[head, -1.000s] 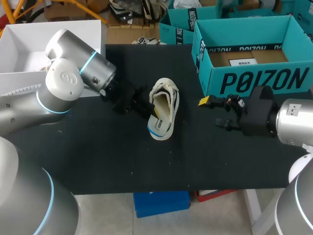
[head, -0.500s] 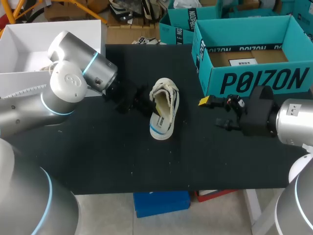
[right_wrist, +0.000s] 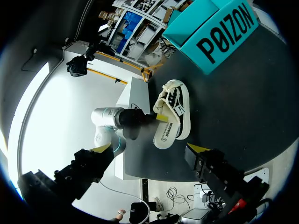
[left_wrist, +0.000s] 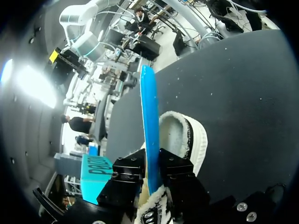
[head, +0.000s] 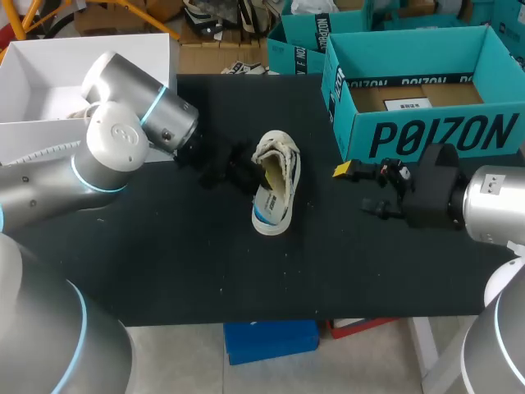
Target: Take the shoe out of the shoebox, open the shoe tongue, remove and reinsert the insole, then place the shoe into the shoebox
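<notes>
A cream shoe point(head: 275, 193) lies on the black table, out of the teal shoebox point(head: 435, 131). My left gripper point(head: 261, 174) is at the shoe's opening from the left. In the left wrist view a blue insole point(left_wrist: 148, 116) stands on edge between that gripper's point(left_wrist: 152, 170) black fingers, which press it from both sides. The insole's lower end sits in the fleece-lined shoe point(left_wrist: 187, 135). My right gripper point(head: 358, 190) hangs open to the right of the shoe, in front of the shoebox, holding nothing. The right wrist view shows the shoe point(right_wrist: 172, 114) well ahead of the spread fingers point(right_wrist: 100, 149).
A white open box point(head: 49, 82) stands at the table's back left, behind my left arm. A second teal box point(head: 299, 41) sits behind the shoebox. The table's front edge runs a short way below the shoe.
My left gripper has edged right toward the shoe, and the shoe's near end has shifted slightly right with it. The right arm has not moved.
</notes>
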`<state>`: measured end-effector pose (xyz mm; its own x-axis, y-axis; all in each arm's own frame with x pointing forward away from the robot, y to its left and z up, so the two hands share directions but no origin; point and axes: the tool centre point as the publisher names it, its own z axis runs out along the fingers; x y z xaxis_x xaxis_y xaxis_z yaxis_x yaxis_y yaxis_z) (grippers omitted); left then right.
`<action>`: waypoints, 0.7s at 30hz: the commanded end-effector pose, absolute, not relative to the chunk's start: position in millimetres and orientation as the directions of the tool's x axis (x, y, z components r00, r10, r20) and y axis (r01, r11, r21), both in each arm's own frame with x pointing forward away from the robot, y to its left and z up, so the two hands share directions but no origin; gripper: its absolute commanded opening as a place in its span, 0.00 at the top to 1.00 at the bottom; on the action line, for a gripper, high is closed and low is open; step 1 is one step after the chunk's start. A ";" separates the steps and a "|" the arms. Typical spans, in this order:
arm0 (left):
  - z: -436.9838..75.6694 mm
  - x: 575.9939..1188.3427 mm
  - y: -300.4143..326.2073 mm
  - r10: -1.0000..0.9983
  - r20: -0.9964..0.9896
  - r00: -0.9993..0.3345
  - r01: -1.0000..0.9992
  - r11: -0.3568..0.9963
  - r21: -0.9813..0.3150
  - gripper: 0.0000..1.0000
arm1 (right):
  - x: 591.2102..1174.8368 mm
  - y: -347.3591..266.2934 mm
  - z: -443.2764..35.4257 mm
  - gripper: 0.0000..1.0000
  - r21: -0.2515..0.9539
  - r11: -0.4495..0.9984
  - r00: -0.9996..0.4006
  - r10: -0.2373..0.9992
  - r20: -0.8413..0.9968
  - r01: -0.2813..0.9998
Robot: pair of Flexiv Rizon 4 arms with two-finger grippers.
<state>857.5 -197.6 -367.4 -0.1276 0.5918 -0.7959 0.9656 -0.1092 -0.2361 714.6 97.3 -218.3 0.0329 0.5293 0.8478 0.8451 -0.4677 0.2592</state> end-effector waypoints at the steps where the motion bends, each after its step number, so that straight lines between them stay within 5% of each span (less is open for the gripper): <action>1: -357.8 849.9 -196.5 0.587 -0.801 -0.119 0.967 -0.113 -0.226 0.52 | 714.2 96.6 -217.8 0.00 0.259 -0.467 0.033 0.529 0.848 0.845; 16: -345.1 816.6 -190.4 0.607 -0.790 -0.083 0.955 -0.179 -0.238 0.67 | 714.2 96.6 -217.8 0.00 0.259 -0.467 0.033 0.529 0.848 0.845; 18: -347.5 815.2 -190.0 0.615 -0.784 -0.082 0.953 -0.182 -0.242 0.76 | 714.2 96.6 -217.8 0.00 0.259 -0.467 0.033 0.529 0.848 0.845; 20: -348.6 813.9 -189.9 0.621 -0.780 -0.081 0.951 -0.187 -0.248 1.00 | 714.2 96.6 -217.8 0.00 0.259 -0.467 0.033 0.529 0.848 0.845; 21: -349.0 813.5 -189.9 0.624 -0.778 -0.080 0.949 -0.191 -0.250 1.00 | 714.2 96.6 -217.8 0.00 0.259 -0.467 0.033 0.529 0.848 0.845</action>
<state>812.9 -189.4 -349.3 -0.0828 0.6178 -0.7820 0.9500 -0.1880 -0.2491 714.6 97.2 -218.3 0.0329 0.5293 0.8478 0.8451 -0.4677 0.2591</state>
